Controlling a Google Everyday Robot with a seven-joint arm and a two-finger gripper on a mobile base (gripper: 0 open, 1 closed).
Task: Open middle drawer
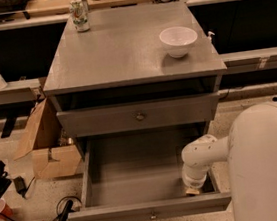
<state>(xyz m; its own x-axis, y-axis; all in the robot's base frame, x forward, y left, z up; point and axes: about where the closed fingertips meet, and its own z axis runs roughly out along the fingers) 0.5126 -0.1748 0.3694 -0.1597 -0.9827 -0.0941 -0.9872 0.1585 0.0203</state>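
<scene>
Standing pulled out: middle drawer (131, 176); pincer (191, 191) lowered inside its front right corner, jaws open.

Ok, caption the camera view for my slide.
Gripper inside the pulled-out grey wooden middle drawer, near its front; round white bowl on grey cabinet top.

Gripper (192, 190) down in open middle drawer (137, 178), front-R corner; bowl (179, 40) & can (79, 15) on cabinet top (116, 54).
</scene>
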